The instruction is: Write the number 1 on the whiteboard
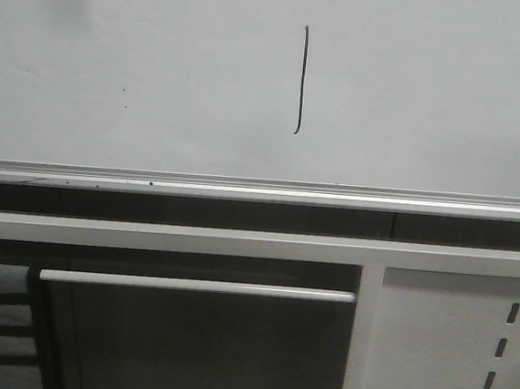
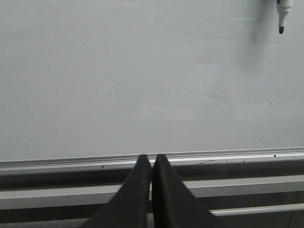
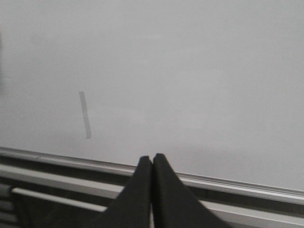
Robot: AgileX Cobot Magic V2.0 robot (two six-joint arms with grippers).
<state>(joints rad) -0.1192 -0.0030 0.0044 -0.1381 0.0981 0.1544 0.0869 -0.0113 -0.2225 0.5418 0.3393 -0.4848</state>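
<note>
My left gripper point(image 2: 152, 164) fingers pressed together, holding nothing. Right gripper point(image 3: 152, 164) likewise closed, empty. Beyond them, silver bottom rail point(image 1: 260, 193) of the whiteboard point(image 1: 144, 57). On the board, the number 1 point(image 1: 302, 80): thin dark vertical stroke, hooked at foot, right of centre. Marker tip point(image 2: 282, 19) at edge of left wrist view. No legible lettering.

number 1 point(image 1: 302, 80), whiteboard point(image 1: 162, 59), perforated panel point(image 1: 446, 356)

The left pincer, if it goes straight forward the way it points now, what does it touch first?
Probably the whiteboard, low on it near its bottom rail. The shut left pincer faces it with nothing visible between, though depth is unclear.
</note>
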